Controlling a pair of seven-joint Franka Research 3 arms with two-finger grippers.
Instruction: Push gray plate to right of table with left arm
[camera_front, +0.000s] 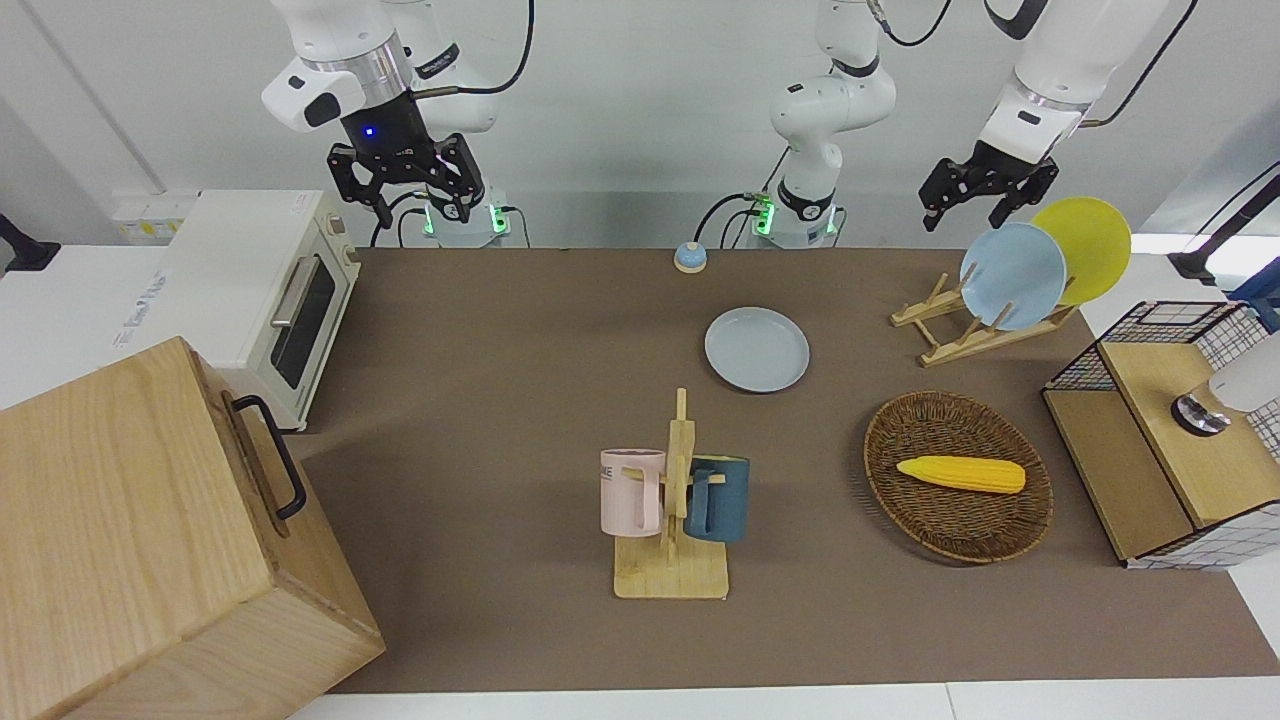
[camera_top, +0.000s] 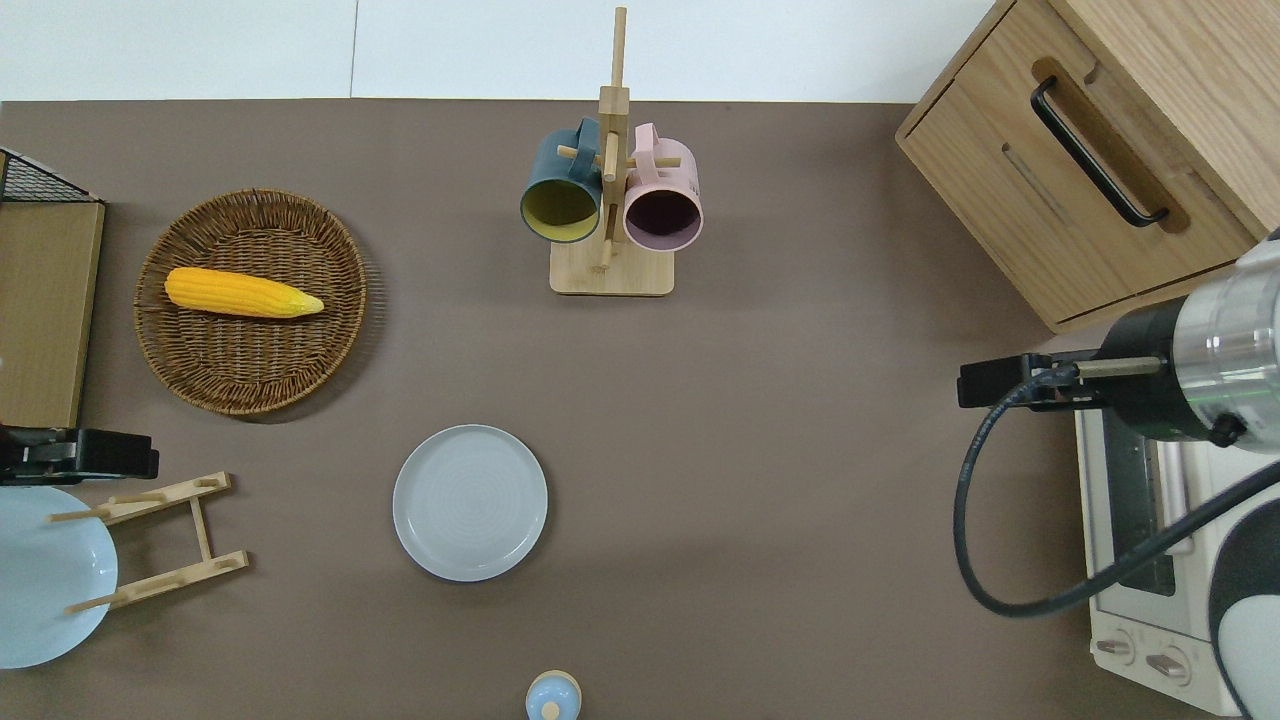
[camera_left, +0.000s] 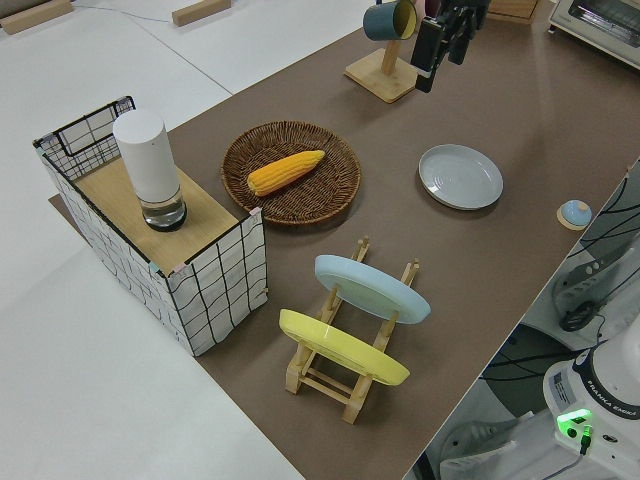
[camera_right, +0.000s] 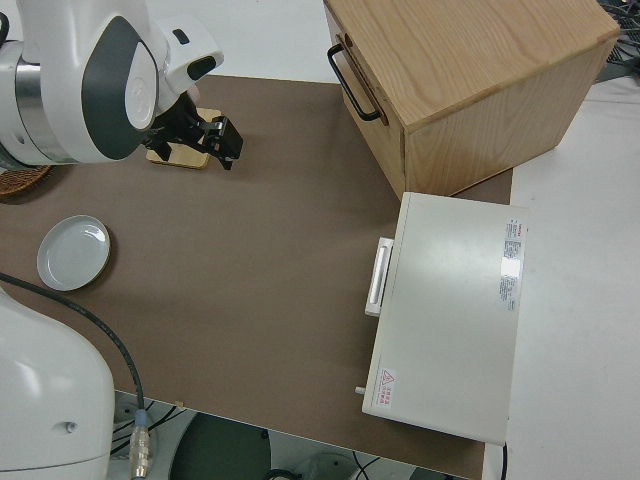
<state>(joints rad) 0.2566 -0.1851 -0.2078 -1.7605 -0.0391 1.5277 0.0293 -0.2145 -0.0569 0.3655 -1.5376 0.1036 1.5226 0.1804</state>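
The gray plate (camera_front: 757, 349) (camera_top: 470, 502) (camera_left: 460, 176) (camera_right: 73, 252) lies flat on the brown table (camera_front: 500, 400), about midway along it and toward the robots. My left gripper (camera_front: 966, 212) (camera_top: 90, 455) (camera_left: 440, 55) hangs open and empty in the air at the left arm's end of the table. It is over the bare strip between the wooden plate rack (camera_top: 160, 540) and the wicker basket (camera_top: 330, 350), well away from the gray plate. The right arm is parked, its gripper (camera_front: 420, 205) (camera_right: 215, 140) open and empty.
The rack holds a sky-blue plate (camera_front: 1012, 275) and a yellow plate (camera_front: 1085, 245). Corn (camera_front: 960, 473) lies in the basket. A mug stand (camera_front: 675, 500) with two mugs, a small blue bell (camera_front: 690, 258), a wire shelf (camera_front: 1170, 430), a toaster oven (camera_front: 260, 290) and a wooden cabinet (camera_front: 150, 540) also stand here.
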